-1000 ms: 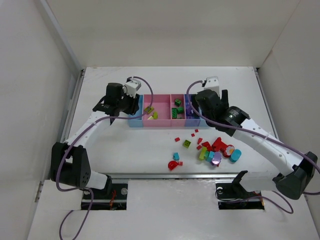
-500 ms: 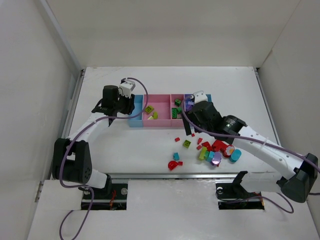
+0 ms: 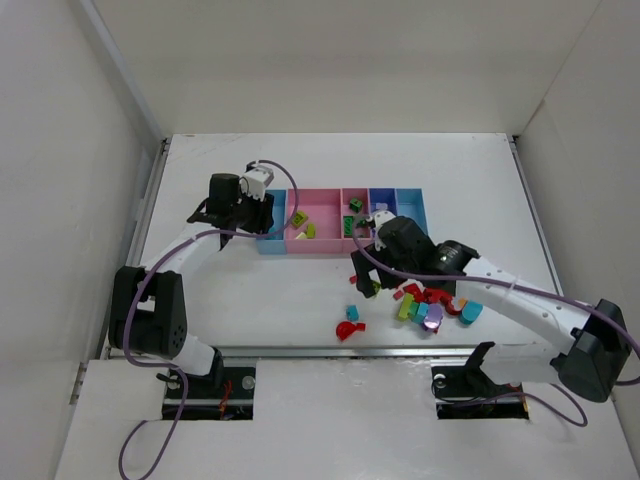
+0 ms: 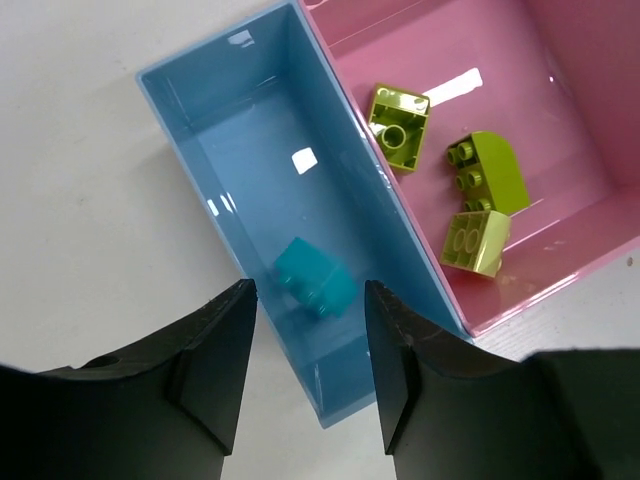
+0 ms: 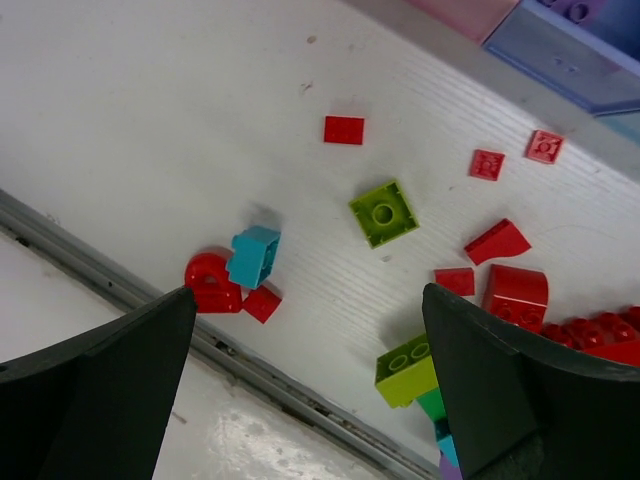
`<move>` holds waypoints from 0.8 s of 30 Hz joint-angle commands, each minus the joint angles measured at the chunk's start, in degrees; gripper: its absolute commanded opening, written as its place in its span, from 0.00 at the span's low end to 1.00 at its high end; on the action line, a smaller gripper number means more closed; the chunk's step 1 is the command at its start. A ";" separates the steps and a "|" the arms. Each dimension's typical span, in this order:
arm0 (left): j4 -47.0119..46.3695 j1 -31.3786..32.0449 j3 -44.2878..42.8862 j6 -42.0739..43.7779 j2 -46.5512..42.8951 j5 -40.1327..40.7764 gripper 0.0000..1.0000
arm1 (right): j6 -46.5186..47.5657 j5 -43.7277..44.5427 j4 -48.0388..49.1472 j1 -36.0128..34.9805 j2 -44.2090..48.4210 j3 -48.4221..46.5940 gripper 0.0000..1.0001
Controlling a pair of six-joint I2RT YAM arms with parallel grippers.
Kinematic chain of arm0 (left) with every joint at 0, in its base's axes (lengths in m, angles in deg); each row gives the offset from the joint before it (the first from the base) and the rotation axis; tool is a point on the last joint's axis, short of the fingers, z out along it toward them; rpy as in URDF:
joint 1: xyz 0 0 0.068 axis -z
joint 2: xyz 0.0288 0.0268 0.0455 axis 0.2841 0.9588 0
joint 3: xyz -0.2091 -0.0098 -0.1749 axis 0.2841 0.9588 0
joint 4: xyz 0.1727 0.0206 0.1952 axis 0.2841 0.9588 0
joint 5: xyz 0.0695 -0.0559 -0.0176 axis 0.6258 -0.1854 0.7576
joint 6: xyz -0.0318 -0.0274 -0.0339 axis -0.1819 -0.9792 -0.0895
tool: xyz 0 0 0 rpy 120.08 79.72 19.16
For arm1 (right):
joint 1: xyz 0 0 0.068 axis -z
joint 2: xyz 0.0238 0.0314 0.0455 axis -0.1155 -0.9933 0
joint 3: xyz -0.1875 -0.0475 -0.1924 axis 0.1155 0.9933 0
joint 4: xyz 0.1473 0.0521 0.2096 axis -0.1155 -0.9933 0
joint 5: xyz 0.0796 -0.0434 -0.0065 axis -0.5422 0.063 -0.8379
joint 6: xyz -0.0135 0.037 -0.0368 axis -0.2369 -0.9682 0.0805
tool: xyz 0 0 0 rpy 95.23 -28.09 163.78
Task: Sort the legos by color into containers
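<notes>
The left arm (image 3: 176, 256) and the right arm (image 3: 522, 296) are long white tubes with big black joints. A thin purple cable (image 3: 124, 455) runs along each one. The fingers (image 4: 215, 365) are flat and black. A small white box (image 3: 262, 178), maybe a camera, sits by each wrist.
</notes>
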 commanded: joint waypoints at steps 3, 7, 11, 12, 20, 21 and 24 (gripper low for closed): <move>0.41 -0.02 -2.38 0.51 -0.75 -3.34 0.46 | -0.96 -4.43 4.88 -0.24 -1.65 1.26 1.00; 0.93 -0.02 -2.91 1.04 -0.75 -3.95 0.48 | -0.96 -5.57 6.02 -0.77 -2.88 3.27 1.00; 1.46 0.51 -3.43 1.04 -0.75 -3.95 0.50 | -1.49 -6.71 7.07 -1.38 -4.73 3.80 1.00; 1.46 0.51 -4.04 1.04 -0.75 -3.95 0.50 | -1.49 -6.71 7.08 -1.38 -5.26 3.80 1.00; 5.41 0.51 -6.33 1.04 -1.79 -2.29 0.51 | -1.49 -7.77 8.66 -6.03 -12.89 2.05 0.97; 5.42 0.51 -6.33 1.04 -1.80 -2.28 0.51 | -1.49 -7.77 8.66 -6.65 -13.60 2.05 0.97; 5.94 0.51 -6.33 1.57 -2.33 -1.76 0.51 | -2.62 -7.77 8.66 -6.65 -15.89 1.43 0.94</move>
